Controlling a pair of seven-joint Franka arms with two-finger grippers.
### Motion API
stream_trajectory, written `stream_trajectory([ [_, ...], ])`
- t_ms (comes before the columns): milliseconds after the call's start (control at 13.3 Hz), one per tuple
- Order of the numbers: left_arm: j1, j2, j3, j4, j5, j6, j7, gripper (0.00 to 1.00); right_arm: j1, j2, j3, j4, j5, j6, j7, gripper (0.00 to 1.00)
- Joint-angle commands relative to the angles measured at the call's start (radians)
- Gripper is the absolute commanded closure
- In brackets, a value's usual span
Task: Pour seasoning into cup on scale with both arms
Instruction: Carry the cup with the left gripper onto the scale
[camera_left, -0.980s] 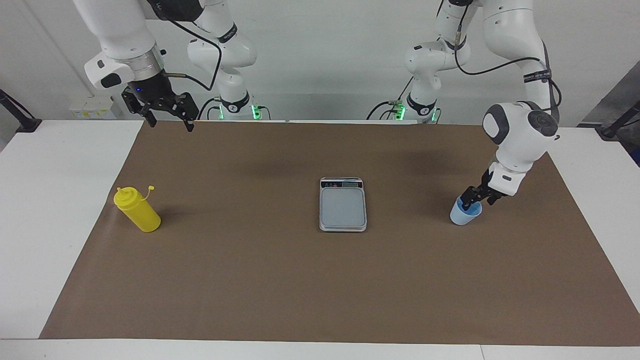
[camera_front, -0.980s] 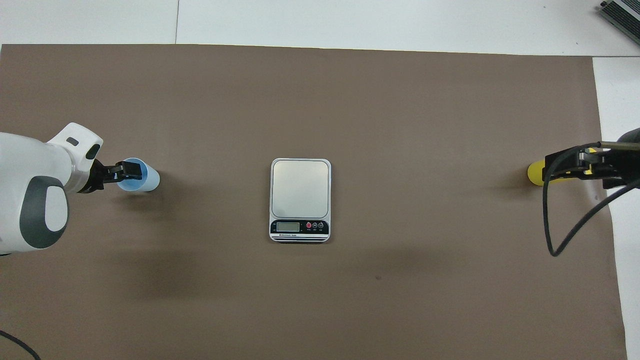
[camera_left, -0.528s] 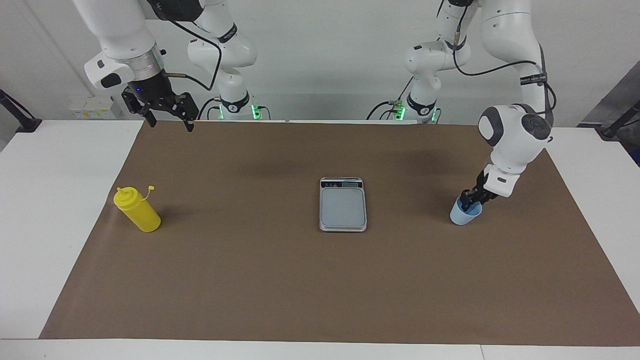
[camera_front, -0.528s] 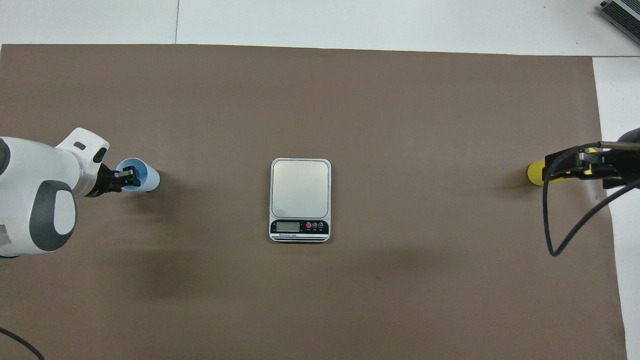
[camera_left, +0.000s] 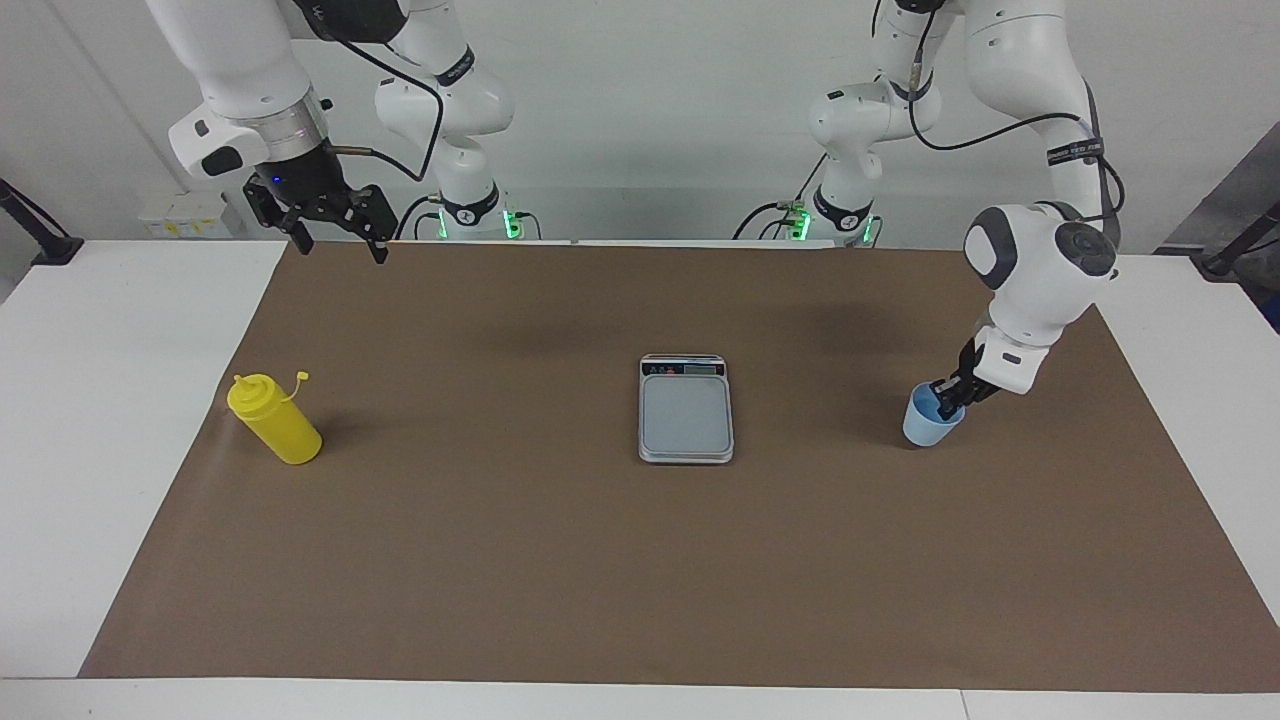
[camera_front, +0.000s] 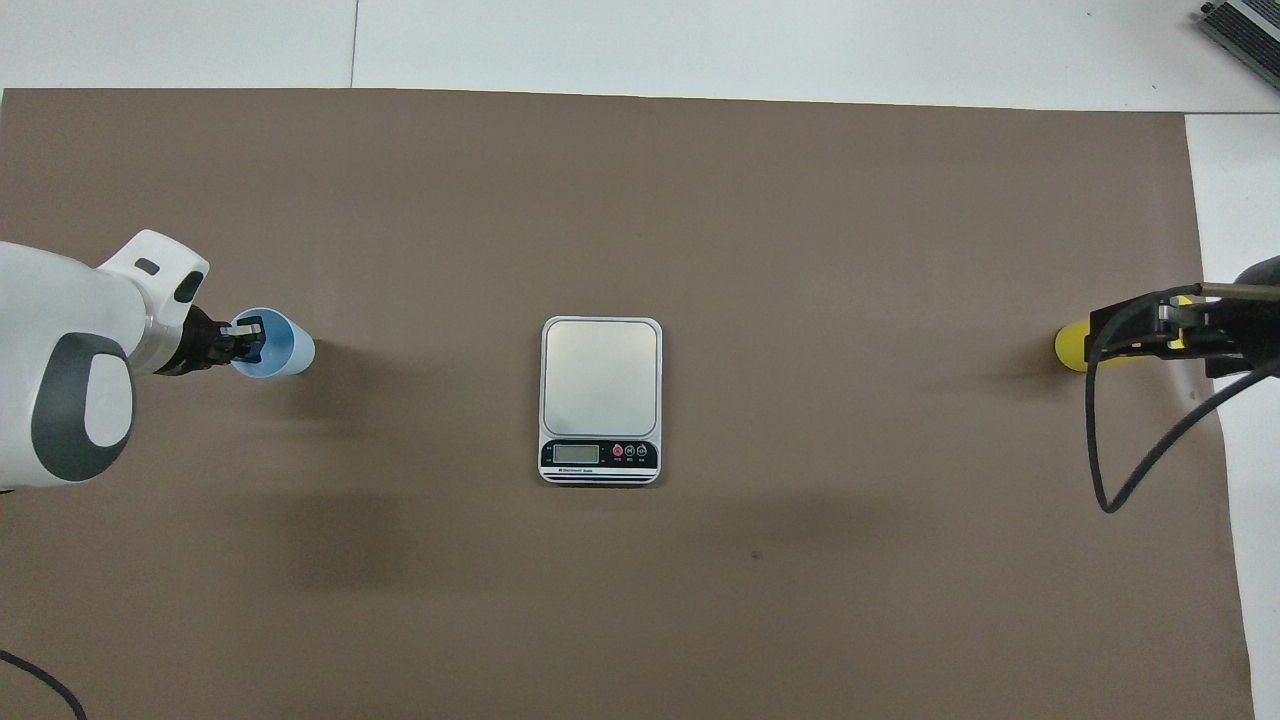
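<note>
Brown paper (camera_left: 560, 560) covers the white table (camera_left: 110, 420). Down at the left arm's end, the left gripper (camera_left: 948, 392) is pinched shut on the cup's (camera_left: 930, 422) rim, one finger inside; the cup stands upright, mouth up. In the overhead view the scale (camera_front: 600, 380) lies at three o'clock from the cup, display toward the robots. Beside the paper's edge at the right arm's end, the bottle (camera_left: 275, 420) stands upright, nozzle up, under the raised right gripper (camera_left: 335, 240), fingers spread, holding nothing.

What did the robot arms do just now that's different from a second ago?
The left tool closed on the rim of the blue cup and seems to have nudged it slightly. The right tool stayed open, up in the air; the yellow bottle and the scale did not move.
</note>
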Motion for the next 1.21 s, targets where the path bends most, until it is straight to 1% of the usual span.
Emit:
stream_trajectory([
  [0,-0.076,0.019,0.010,0.129,-0.011,-0.142,-0.032,1.00,-0.013,-0.024,0.003,-0.026,0.007,0.002,-0.020,0.00],
  [151,-0.150,0.022,0.009,0.197,-0.012,-0.211,-0.118,1.00,-0.013,-0.024,0.003,-0.026,0.007,0.002,-0.020,0.00],
  [302,-0.243,0.022,0.009,0.206,-0.014,-0.216,-0.236,1.00,-0.013,-0.024,0.003,-0.026,0.007,0.002,-0.020,0.00],
  [453,-0.328,0.022,0.009,0.205,-0.014,-0.196,-0.323,1.00,-0.013,-0.024,0.003,-0.026,0.007,0.002,-0.020,0.00],
  [679,-0.447,0.028,0.010,0.188,-0.016,-0.127,-0.417,1.00,-0.013,-0.024,0.003,-0.026,0.007,0.002,-0.020,0.00],
  [830,-0.509,0.057,0.010,0.193,-0.014,-0.077,-0.471,1.00,-0.013,-0.024,0.003,-0.026,0.007,0.002,-0.020,0.00],
  [905,-0.527,0.082,0.010,0.199,-0.011,-0.041,-0.500,1.00,-0.013,-0.024,0.003,-0.026,0.009,0.002,-0.020,0.00],
  [1131,-0.563,0.106,0.010,0.211,-0.009,-0.029,-0.509,1.00,-0.013,-0.024,0.003,-0.026,0.007,0.002,-0.020,0.00],
])
